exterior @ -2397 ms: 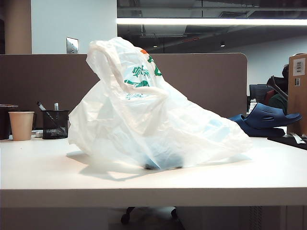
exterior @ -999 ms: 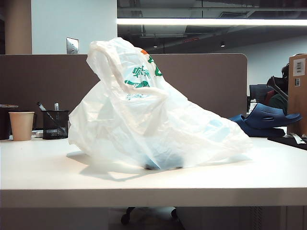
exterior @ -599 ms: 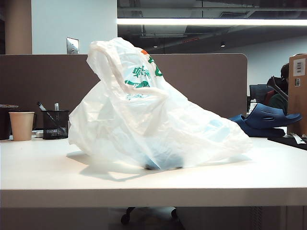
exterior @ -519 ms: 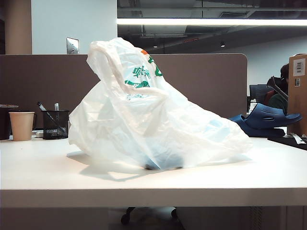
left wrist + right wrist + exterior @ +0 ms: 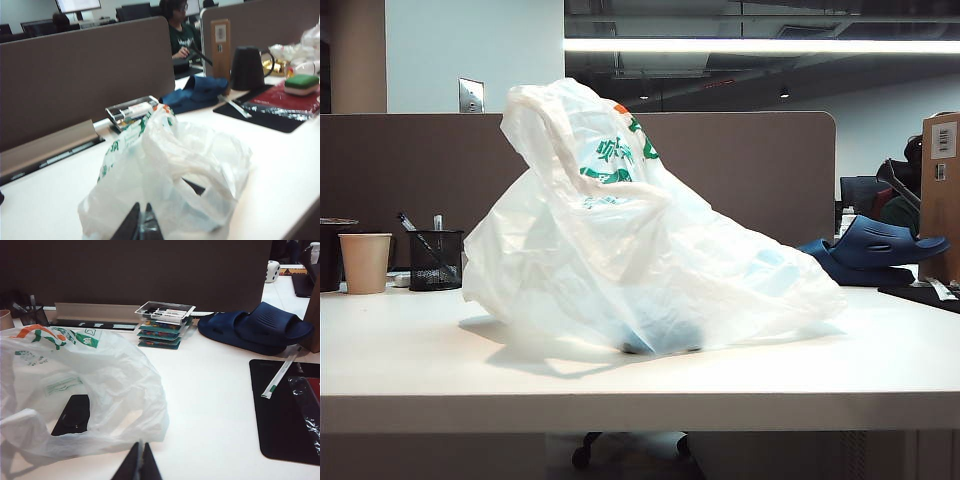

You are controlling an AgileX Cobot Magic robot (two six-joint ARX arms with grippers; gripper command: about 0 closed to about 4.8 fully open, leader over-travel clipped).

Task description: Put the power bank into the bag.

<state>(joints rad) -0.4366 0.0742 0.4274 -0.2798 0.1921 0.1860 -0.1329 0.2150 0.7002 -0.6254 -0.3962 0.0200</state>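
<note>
The bag, thin white translucent plastic with green print, sits crumpled in the middle of the table. In the right wrist view the black power bank lies flat inside the bag, showing through its open mouth. My right gripper is shut and empty, hovering over bare table just off the bag's edge. My left gripper is shut too, its tips above the bag without holding it. Neither gripper appears in the exterior view.
A dark blue clog and a stack of small trays lie near the partition. A black mat lies to one side. A paper cup and mesh pen holder stand at the far left.
</note>
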